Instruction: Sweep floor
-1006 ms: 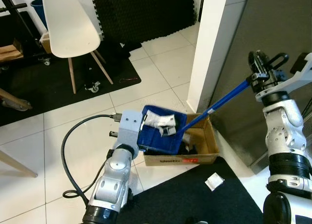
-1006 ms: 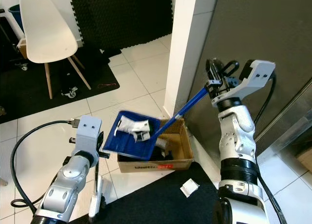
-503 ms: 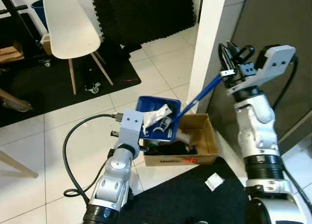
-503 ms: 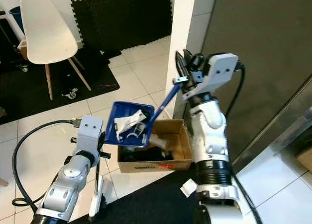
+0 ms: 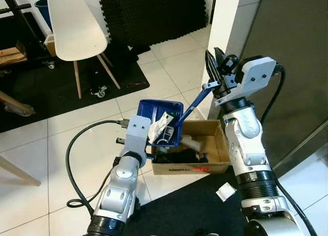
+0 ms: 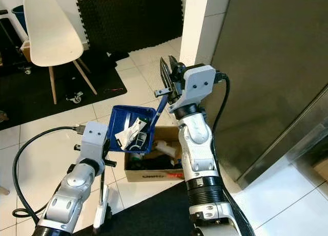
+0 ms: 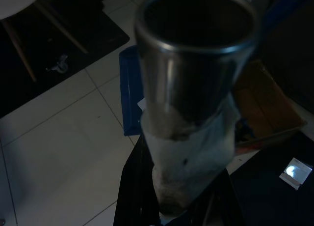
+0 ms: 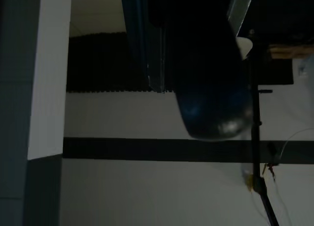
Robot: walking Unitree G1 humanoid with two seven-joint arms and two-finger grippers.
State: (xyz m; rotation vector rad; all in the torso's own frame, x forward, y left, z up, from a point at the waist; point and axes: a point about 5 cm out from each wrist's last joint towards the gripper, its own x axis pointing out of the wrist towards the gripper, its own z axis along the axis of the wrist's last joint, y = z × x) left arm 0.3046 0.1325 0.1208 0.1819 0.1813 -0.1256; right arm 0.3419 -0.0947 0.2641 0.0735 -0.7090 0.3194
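My right gripper [image 5: 218,74] is shut on the top end of the blue dustpan's handle [image 5: 196,101], up beside the white pillar. The blue dustpan [image 5: 160,119] hangs steeply tilted over the left end of an open cardboard box [image 5: 205,168]. White paper scraps [image 5: 164,125] lie in the pan, and more rubbish sits in the box. My left gripper [image 7: 181,196] is low on the left, shut on a metal broom handle [image 7: 194,64] wrapped in white tape. The broom's lower part [image 6: 102,211] shows by the rug's edge.
A white chair [image 5: 72,25] stands on a black mat [image 5: 61,87] at the back left. A dark grey panel [image 5: 292,66] closes off the right side. A dark rug [image 5: 205,210] with one white paper scrap [image 5: 224,191] lies in front. A black cable [image 5: 77,154] loops on the tiles.
My right arm has swung left and toward the pillar, carrying the handle with it. The dustpan has gone from nearly flat to steeply tilted over the box, and the scraps have slid down.
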